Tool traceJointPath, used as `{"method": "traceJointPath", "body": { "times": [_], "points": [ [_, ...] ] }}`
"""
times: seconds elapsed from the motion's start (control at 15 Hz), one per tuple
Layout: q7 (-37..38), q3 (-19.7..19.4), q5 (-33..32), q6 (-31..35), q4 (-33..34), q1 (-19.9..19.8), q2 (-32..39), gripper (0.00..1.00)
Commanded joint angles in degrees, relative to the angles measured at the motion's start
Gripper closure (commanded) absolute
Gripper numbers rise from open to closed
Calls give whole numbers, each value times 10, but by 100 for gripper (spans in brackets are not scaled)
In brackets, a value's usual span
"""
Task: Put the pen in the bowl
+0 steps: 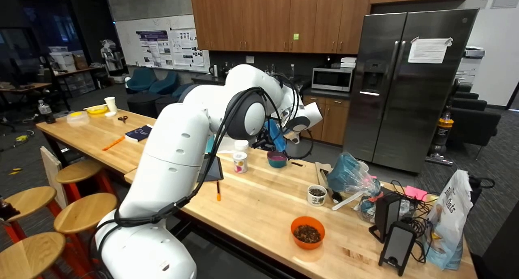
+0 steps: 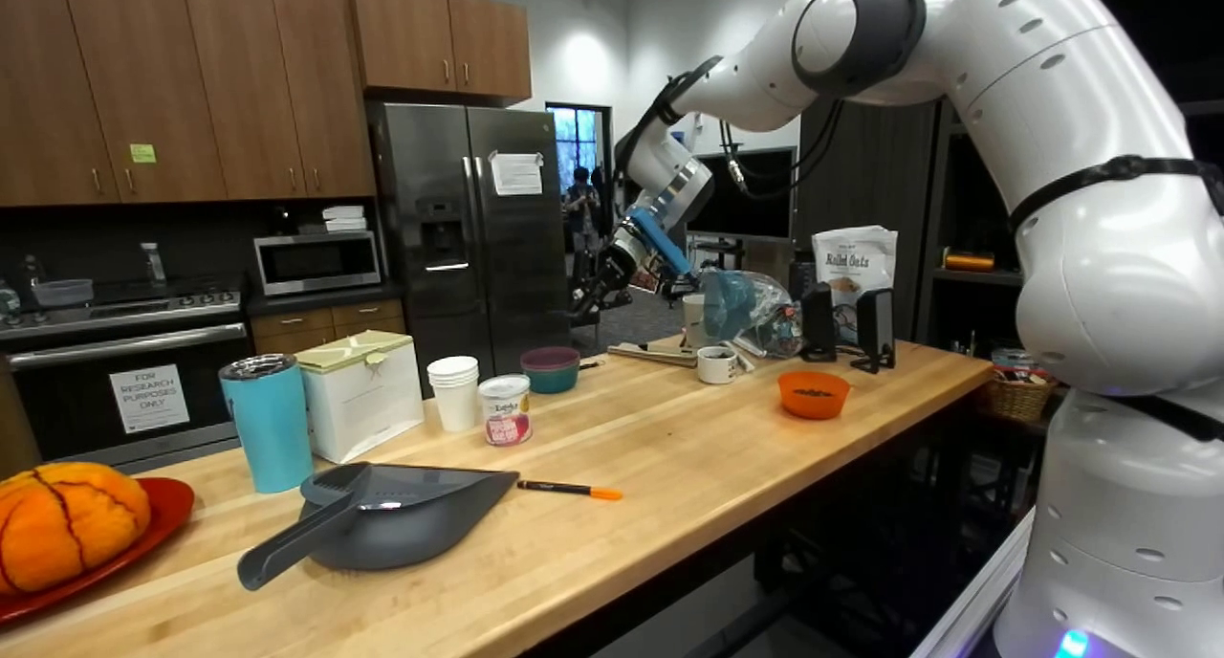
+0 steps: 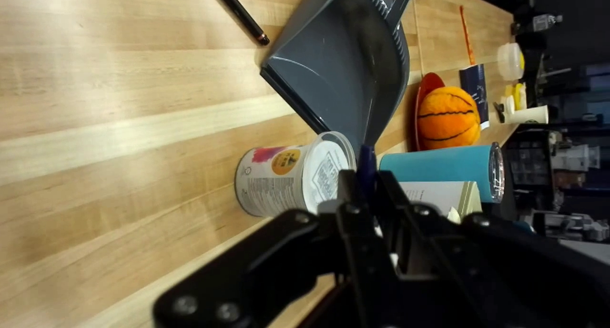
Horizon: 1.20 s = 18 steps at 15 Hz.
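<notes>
While the bowl (image 2: 550,360) is standing upright on the table (image 1: 259,185), purple above and teal beneath, the gripper (image 3: 367,179) is hanging higher than its rim and close by in both exterior views; whether it is sitting squarely over the opening, these angles are not showing. In the wrist view its fingertips (image 3: 348,185) are standing close together, pinching something slim and dark purple, which I am taking to be the pen (image 3: 367,163). So the pen is sitting in the grip, above the level of the bowl and not in it. Going by that, the picking up is looking done and the carrying nearly so; lining up over the bowl, lowering and letting go are remaining. Just beside the bowl, a slim dark piece (image 1: 297,164) is lying on the table, too small for telling what it is. Near the bowl, on the opposite side from that piece, a printed can (image 1: 240,162) is standing. Farther from the bowl, past the can, a dustpan (image 2: 411,515) is resting, with an orange-ended marker (image 2: 569,490) lying just beside it; that marker is leaving me slightly unsure which pen the task is meaning. Well apart from the bowl, and seeming to play no part, an orange bowl (image 2: 813,407) is holding small dark bits (image 1: 307,233)
</notes>
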Motion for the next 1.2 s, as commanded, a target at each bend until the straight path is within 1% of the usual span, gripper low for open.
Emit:
{"method": "traceJointPath", "body": {
  "times": [0.0,0.33,1.13],
  "points": [
    [3,-2,15,-36,64,-6,52,97],
    [14,-1,16,-45,105,-7,88,97],
    [44,2,15,-44,162,-13,143,97]
  ]
}}
